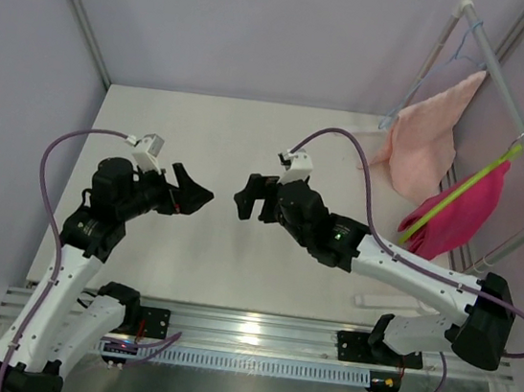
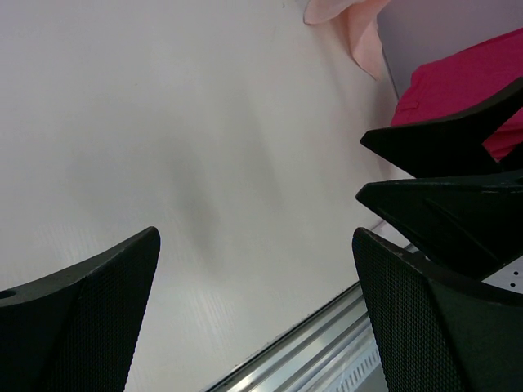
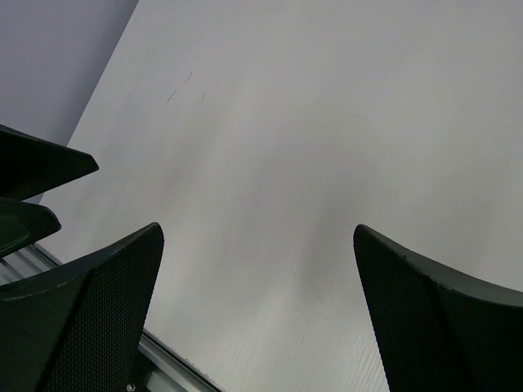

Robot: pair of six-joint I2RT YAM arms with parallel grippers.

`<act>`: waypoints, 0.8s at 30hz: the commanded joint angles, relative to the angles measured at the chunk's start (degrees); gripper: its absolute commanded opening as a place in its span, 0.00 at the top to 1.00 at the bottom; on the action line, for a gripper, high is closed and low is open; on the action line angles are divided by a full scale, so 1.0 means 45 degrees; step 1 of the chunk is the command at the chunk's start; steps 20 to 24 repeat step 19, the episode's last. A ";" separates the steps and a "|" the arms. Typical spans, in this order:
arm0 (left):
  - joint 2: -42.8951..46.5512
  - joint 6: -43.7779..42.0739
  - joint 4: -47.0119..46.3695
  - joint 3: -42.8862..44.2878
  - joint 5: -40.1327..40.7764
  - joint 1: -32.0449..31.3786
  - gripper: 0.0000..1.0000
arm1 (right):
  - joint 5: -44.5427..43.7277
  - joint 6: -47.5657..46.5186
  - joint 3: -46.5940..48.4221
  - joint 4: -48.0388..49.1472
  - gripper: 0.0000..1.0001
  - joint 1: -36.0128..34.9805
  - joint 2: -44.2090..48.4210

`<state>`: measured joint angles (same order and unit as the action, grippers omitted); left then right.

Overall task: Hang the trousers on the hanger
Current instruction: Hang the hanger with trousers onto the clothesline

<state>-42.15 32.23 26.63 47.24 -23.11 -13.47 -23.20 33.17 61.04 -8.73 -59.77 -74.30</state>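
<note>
The magenta trousers hang at the far right, draped over the lime-green hanger, which slants on the rack. In the left wrist view the trousers show at the upper right. My left gripper and right gripper hover over the middle of the table, tips facing each other a short way apart. Both are well left of the trousers. The left gripper is open over bare table, and so is the right gripper. Neither has anything between its fingers.
A pale pink towel hangs on a light-blue wire hanger from the slanted rack pole at the back right. The white table has grey walls behind and left. An aluminium rail runs along its near edge.
</note>
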 commanded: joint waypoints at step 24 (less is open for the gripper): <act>0.0500 -0.0521 -0.0919 -0.0537 0.0076 0.0065 0.00 | -0.0137 -0.0262 -0.0673 0.2663 0.00 -0.0078 -0.0128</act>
